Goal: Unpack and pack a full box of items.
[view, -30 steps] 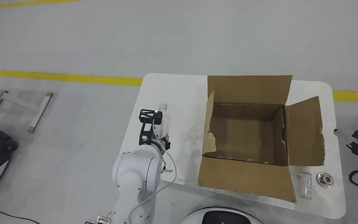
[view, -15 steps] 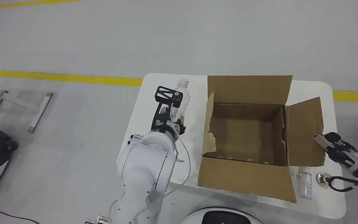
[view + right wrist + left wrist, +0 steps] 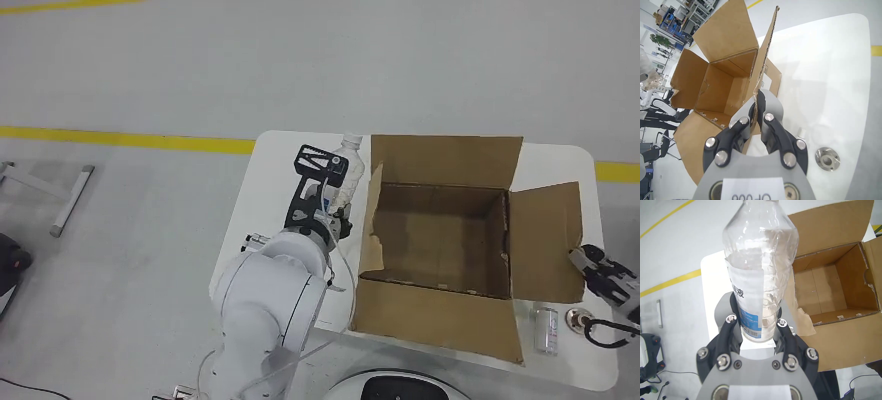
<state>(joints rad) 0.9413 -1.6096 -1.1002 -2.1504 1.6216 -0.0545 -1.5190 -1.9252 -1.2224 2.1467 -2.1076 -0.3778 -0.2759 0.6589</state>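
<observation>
The box (image 3: 445, 160) stands mouth-up at the centre right of the top view. Its torn left flap (image 3: 372, 230) is upright just beside my bottle (image 3: 347, 170), and a strip of bare table (image 3: 272, 165) lies left of that. My left gripper (image 3: 756, 321) is clamped on the bottle's lower end, holding it just left of the box's upper-left corner. My right gripper (image 3: 757, 108) pinches the ragged edge of the right flap (image 3: 762, 62) at the frame's lower right. A metal flange (image 3: 827, 160) lies near it.

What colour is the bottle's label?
The label is white with a light-blue band near the base, on a clear bottle. It shows best in the left wrist view.
</observation>
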